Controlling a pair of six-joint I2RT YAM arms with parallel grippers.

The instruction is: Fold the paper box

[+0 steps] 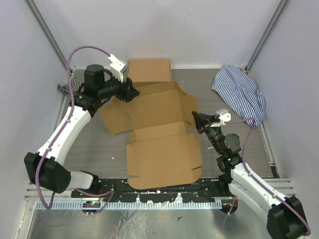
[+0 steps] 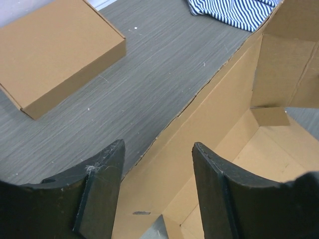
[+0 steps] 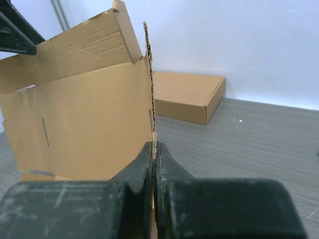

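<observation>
Plain brown cardboard everywhere here. The paper box (image 1: pixel 159 149) sits in the middle of the grey worktop (image 1: pixel 99 144). Its big near panel lies flat by the arm bases, and the far panels and flaps are lifted up into a rough trough.

Right tool (image 1: pixel 199 119) is clamped on the box's right-hand flap. In the right wrist view the corrugated edge of that flap runs straight up out of the closed fingers (image 3: pixel 134 174), so the flap stands upright. There's a thin slit visible in the panel behind it.

Left tool (image 1: pixel 130 91) is at the far left corner of the box with its fingers (image 2: pixel 107 174) spread apart. The wrist view shows the top edge of a raised wall running diagonally through the gap between them. I can't tell if either pad is actually touching the cardboard.

Other stuff:
- A neat low closed cardboard box (image 1: pixel 149 69) lies flat just behind the folding piece, against the back wall.
- A blue-and-white striped cloth (image 1: pixel 239 89) is bunched in the far right corner, well apart from the box.
- A bit of another striped cloth (image 1: pixel 65 87) peeks out behind the left arm, mostly hidden by it.
</observation>
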